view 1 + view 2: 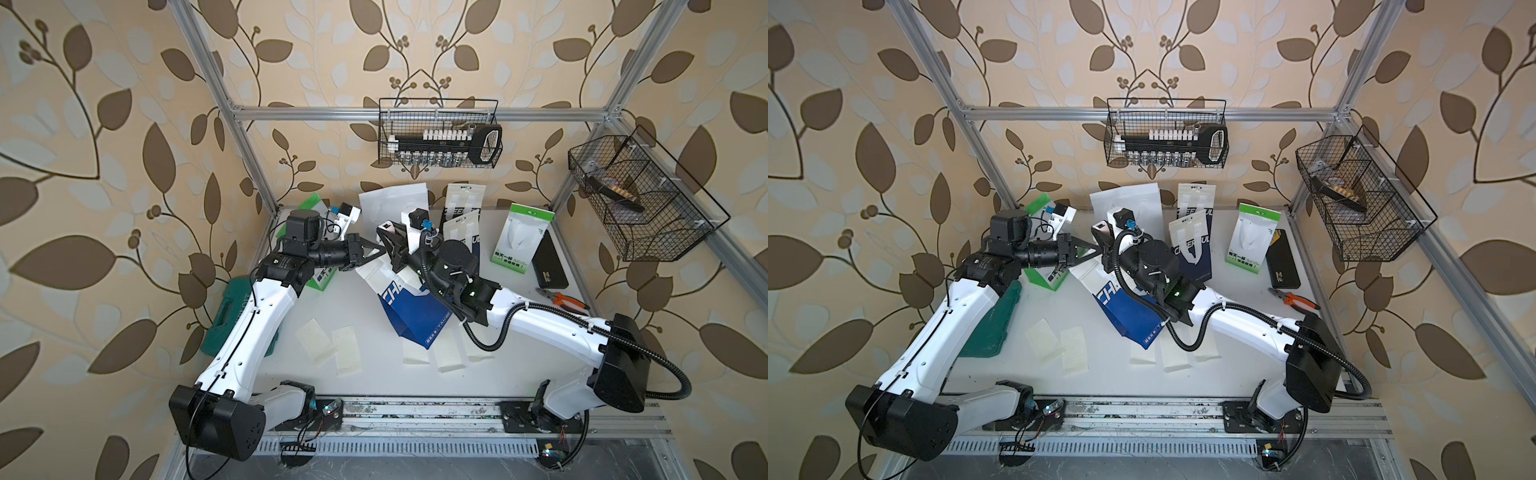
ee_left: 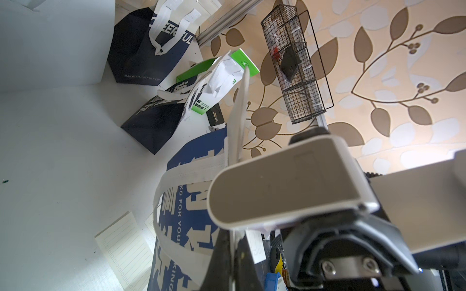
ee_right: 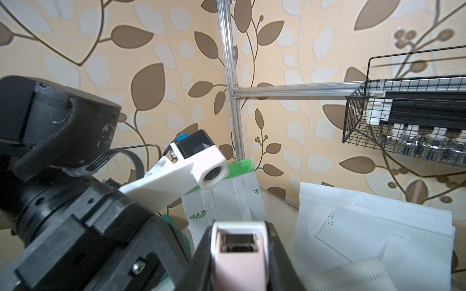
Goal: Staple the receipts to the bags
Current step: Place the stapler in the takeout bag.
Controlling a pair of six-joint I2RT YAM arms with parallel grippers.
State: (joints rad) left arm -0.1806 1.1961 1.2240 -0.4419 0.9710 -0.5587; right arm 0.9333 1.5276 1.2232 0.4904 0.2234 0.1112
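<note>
Table (image 1: 357, 303) fills mid-frame in both top views. Blue CHEERFUL bag (image 1: 409, 309) lies tilted at centre. We note the other bags (image 1: 525, 237) ranged along the table's upper edge. Five receipts (image 1: 346, 349) lie flat at lower centre, below the blue bag. Left gripper (image 1: 376, 252) is pinched closed on that bag's white top edge. Right gripper (image 3: 239, 239) clamps a pink stapler (image 1: 386, 227) just beside that edge.

Robot test cell: aluminium frame (image 1: 311, 112), leaf-wallpaper backdrop (image 1: 104, 124), wire baskets (image 1: 390, 120), white tabletop (image 1: 353, 299).
</note>
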